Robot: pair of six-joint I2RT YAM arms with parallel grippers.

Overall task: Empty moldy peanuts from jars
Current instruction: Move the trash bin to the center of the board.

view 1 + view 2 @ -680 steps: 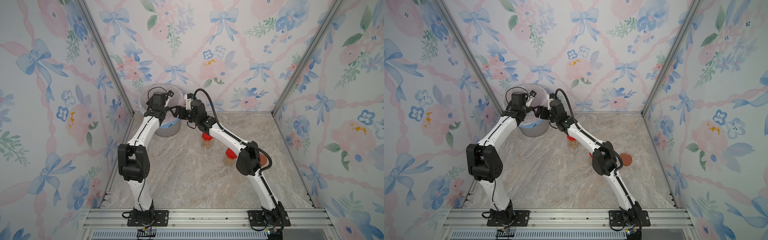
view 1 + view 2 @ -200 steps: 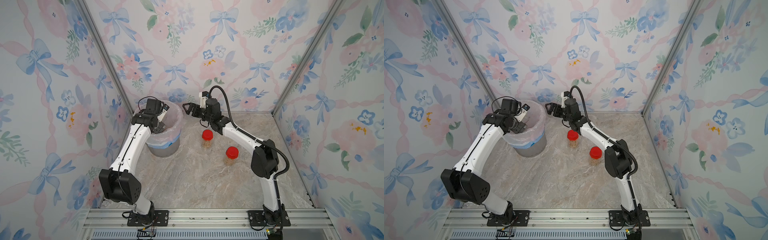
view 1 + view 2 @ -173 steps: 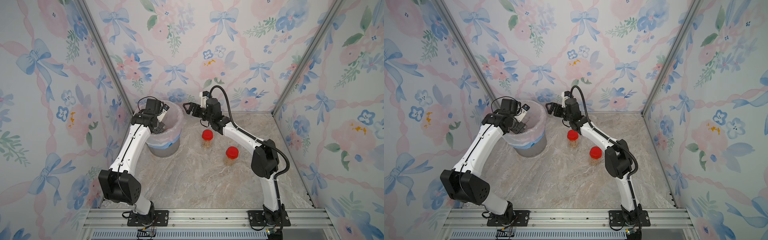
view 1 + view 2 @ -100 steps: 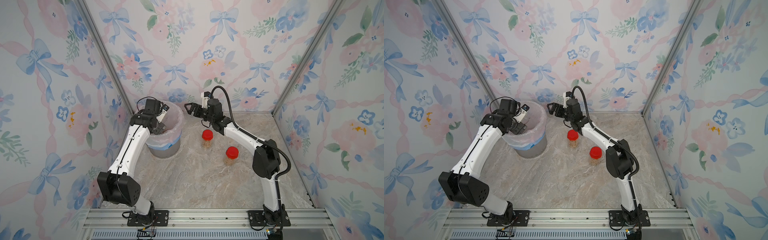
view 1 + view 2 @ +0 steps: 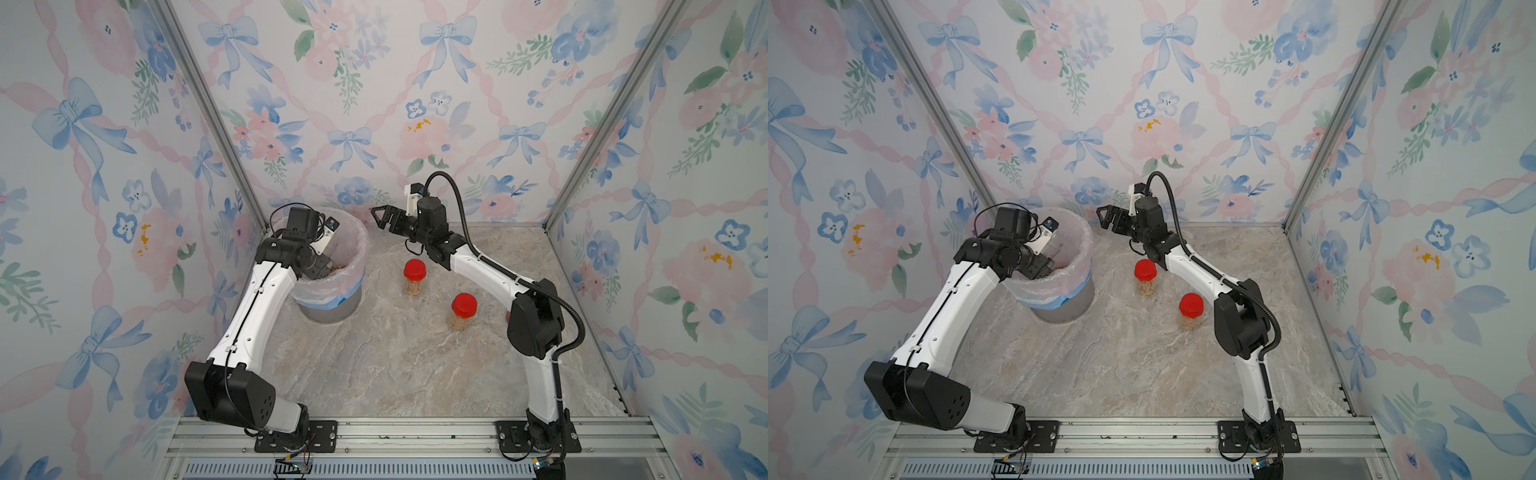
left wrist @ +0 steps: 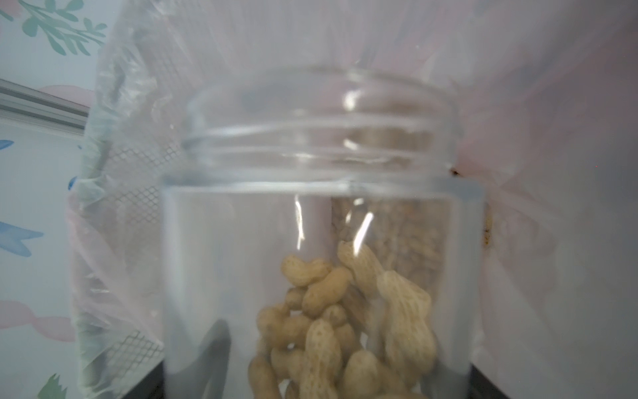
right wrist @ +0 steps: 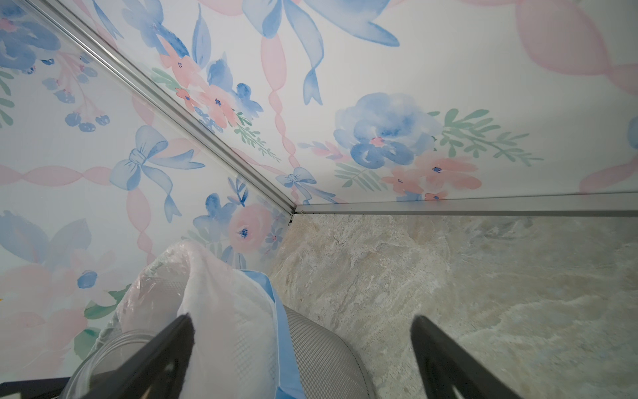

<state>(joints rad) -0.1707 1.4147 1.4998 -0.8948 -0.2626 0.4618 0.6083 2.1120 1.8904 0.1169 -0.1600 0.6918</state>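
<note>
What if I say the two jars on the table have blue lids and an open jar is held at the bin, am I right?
The lids are red, not blue; both top views show it. The rest is right: the left gripper holds the open jar at the bin.

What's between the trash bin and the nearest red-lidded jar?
Nothing: only bare marble tabletop separates the bin and that jar, clear in both top views.
</note>
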